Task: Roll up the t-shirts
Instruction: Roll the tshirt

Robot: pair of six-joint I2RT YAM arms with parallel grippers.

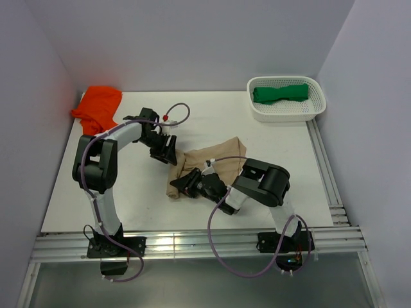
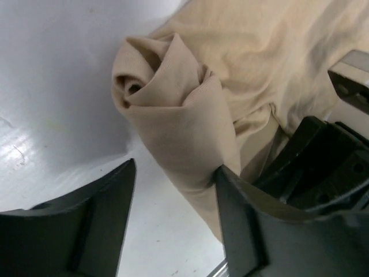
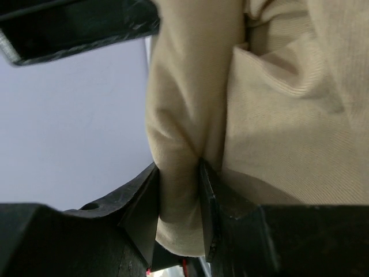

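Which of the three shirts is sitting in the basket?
The dark green t-shirt, bunched inside the white basket at the far right. The orange t-shirt lies in the far left corner; the tan t-shirt is in the middle, pinched by the right gripper.

Top view was bright, evenly lit from above and sharp; arms (image 1: 103,167) cast soft shadows. Glare marked the table (image 2: 34,156) in the left wrist view. Right wrist view: tan t-shirt (image 3: 277,115) weave sharp, right gripper (image 3: 179,167) underexposed and soft.
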